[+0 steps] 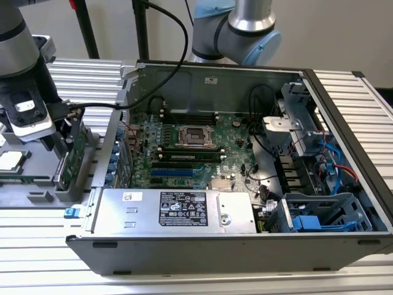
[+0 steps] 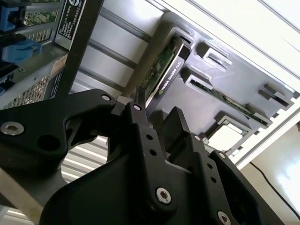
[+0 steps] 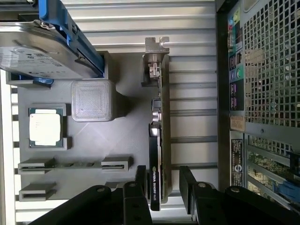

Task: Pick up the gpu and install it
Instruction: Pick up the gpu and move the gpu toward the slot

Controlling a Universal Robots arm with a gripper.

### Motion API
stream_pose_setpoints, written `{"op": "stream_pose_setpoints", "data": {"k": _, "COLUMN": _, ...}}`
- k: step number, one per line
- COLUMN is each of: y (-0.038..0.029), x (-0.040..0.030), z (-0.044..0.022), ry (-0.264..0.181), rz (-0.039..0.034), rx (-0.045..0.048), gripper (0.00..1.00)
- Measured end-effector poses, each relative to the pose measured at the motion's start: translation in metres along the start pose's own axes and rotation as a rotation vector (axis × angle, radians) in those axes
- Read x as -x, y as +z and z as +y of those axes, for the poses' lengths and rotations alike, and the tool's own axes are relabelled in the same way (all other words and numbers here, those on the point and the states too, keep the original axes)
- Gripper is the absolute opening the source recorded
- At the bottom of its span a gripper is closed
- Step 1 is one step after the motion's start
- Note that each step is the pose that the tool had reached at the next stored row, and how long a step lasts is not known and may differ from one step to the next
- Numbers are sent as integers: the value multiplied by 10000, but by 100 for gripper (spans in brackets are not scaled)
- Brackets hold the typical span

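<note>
The gpu (image 3: pixel 158 140) stands on edge in a slot of the grey holder tray (image 3: pixel 126 136), its silver bracket (image 3: pixel 154 51) at the end away from the gripper. My gripper (image 3: pixel 164 183) is open, with one finger on each side of the card's near end and small gaps to both fingers. The second wrist view shows the gpu (image 2: pixel 165 70) just past the fingertips (image 2: pixel 138 117). In the exterior view the gripper (image 1: pixel 63 132) hangs over the gpu (image 1: pixel 73 157) at the exterior view's left, outside the open computer case (image 1: pixel 202 246).
The green motherboard (image 1: pixel 184 144) lies inside the case, with the power supply (image 1: pixel 178 209) along its near side. The tray also holds a hard drive (image 3: pixel 33 51), a processor chip (image 3: pixel 45 127) and a memory stick (image 3: pixel 75 165). Ribbed metal table (image 1: pixel 344 283) surrounds everything.
</note>
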State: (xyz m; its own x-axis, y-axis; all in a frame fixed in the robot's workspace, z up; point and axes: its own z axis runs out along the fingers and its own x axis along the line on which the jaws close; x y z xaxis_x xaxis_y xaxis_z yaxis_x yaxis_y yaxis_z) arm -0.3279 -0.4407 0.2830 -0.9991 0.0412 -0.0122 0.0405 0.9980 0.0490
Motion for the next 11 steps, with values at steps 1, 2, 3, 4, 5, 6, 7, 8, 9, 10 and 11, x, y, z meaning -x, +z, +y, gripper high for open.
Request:
{"op": "stream_pose_setpoints", "data": {"k": 1, "y": 0, "x": 0, "z": 0, "ry": 0, "rz": 0, "rx": 0, "gripper": 100}}
{"op": "stream_pose_setpoints", "data": {"k": 2, "y": 1, "x": 0, "z": 0, "ry": 0, "rz": 1, "rx": -1, "gripper": 100}}
{"op": "stream_pose_setpoints", "data": {"k": 3, "y": 8, "x": 0, "z": 0, "ry": 0, "rz": -1, "rx": 1, "gripper": 100}}
{"op": "stream_pose_setpoints", "data": {"k": 4, "y": 17, "x": 0, "z": 0, "ry": -1, "rz": -2, "rx": 2, "gripper": 100}}
{"op": "stream_pose_setpoints", "data": {"k": 5, "y": 27, "x": 0, "z": -1, "ry": 0, "rz": 0, "rx": -1, "gripper": 100}}
{"op": "stream_pose_setpoints", "data": {"k": 6, "y": 39, "x": 0, "z": -2, "ry": 0, "rz": 1, "rx": -1, "gripper": 100}}
{"op": "stream_pose_setpoints", "data": {"k": 7, "y": 51, "x": -1, "z": -2, "ry": 0, "rz": 0, "rx": 0, "gripper": 100}}
{"op": "stream_pose_setpoints", "data": {"k": 8, "y": 63, "x": -1, "z": -1, "ry": 0, "rz": 0, "rx": 0, "gripper": 100}}
{"op": "stream_pose_setpoints", "data": {"k": 9, "y": 74, "x": -1, "z": 0, "ry": 0, "rz": -1, "rx": 0, "gripper": 100}}
{"op": "stream_pose_setpoints", "data": {"k": 10, "y": 83, "x": -2, "z": 1, "ry": 0, "rz": 0, "rx": 0, "gripper": 100}}
{"op": "stream_pose_setpoints", "data": {"k": 11, "y": 93, "x": -2, "z": 1, "ry": 0, "rz": 0, "rx": 0, "gripper": 100}}
